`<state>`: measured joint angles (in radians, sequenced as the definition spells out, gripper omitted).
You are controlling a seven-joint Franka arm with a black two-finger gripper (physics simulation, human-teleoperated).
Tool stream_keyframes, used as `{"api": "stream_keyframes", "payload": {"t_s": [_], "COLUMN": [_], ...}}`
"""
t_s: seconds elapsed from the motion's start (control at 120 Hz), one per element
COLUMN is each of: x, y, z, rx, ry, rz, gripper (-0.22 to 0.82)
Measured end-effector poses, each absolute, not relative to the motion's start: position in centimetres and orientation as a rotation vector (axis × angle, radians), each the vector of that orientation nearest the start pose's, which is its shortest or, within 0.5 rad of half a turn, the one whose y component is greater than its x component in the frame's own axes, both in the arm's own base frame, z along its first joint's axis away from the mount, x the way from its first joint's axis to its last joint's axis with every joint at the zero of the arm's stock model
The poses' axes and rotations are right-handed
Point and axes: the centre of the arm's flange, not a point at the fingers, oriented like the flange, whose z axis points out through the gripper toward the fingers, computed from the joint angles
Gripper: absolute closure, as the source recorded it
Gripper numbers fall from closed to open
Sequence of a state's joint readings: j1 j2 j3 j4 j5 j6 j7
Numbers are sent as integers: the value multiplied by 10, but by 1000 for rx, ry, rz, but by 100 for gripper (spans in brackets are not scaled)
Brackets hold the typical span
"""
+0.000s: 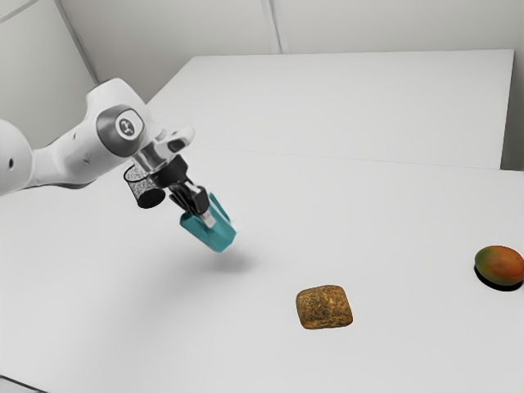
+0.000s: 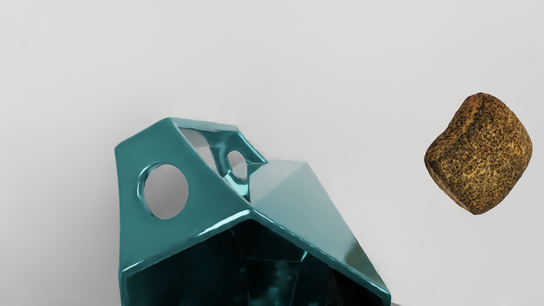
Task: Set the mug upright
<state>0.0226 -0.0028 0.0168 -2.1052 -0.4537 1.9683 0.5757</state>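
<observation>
The gripper (image 1: 201,214) is shut on the teal mug (image 1: 216,234), up at the end where its opening is. A soft shadow lies on the table below the mug, which hangs tilted above the surface. In the wrist view the teal mug (image 2: 182,238) turns its dark, angular opening toward the hand, with its faceted handle and round holes on the far side. Where the fingers press on the mug's wall is partly hidden.
On the white table (image 1: 393,213), a brown speckled block (image 1: 324,308) lies beyond the mug, also in the wrist view as the block (image 2: 480,155). A red-green mango (image 1: 500,266) sits at the exterior view's right. A dark mesh cup (image 1: 146,188) stands by the hand.
</observation>
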Motion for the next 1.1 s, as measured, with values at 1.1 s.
{"api": "stream_keyframes", "payload": {"t_s": [1.1], "x": [512], "y": [-25], "z": [387], "rx": [-3130], "ry": [274], "rz": [-137], "gripper": [78]}}
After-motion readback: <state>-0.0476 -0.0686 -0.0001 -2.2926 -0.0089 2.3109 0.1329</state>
